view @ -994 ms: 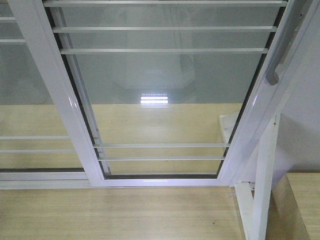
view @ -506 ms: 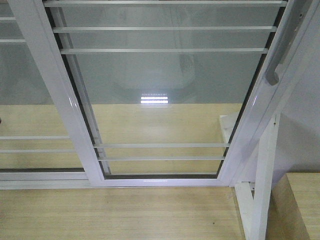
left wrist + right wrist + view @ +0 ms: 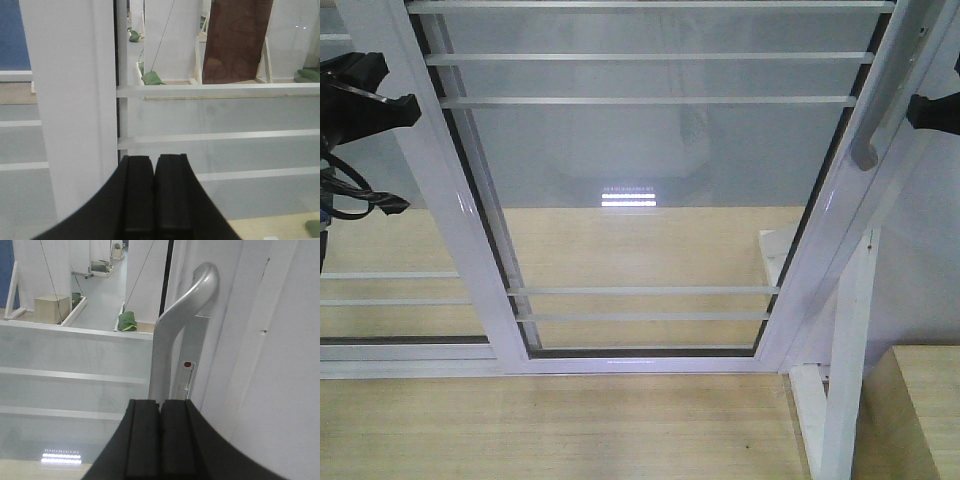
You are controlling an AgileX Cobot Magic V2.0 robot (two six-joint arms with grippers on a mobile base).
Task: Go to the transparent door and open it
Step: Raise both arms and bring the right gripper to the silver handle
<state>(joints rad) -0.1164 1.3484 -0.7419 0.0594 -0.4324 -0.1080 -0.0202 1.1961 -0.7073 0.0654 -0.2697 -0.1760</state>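
The transparent door (image 3: 650, 150) fills the front view: clear glass, white frame, thin white horizontal bars. Its grey curved handle (image 3: 868, 150) runs along the right stile. My left gripper (image 3: 382, 92) shows at the left edge, in front of the door's left stile (image 3: 75, 100). In the left wrist view that gripper (image 3: 154, 161) is shut and empty, facing the stile and glass. My right gripper (image 3: 922, 110) is at the right edge, just right of the handle. In the right wrist view it (image 3: 160, 404) is shut and empty, with the handle (image 3: 172, 335) directly ahead and apart from it.
A slanted white support post (image 3: 845, 380) stands right of the door's foot, with a pale wooden box (image 3: 920, 410) beside it. Another white-framed glass panel (image 3: 380, 260) lies to the left. Light wood flooring (image 3: 560, 430) runs along the near side. A brown board (image 3: 235, 40) stands beyond the glass.
Both grippers have come into the front view, the left at the left edge and the right beside the handle. The door has not moved.
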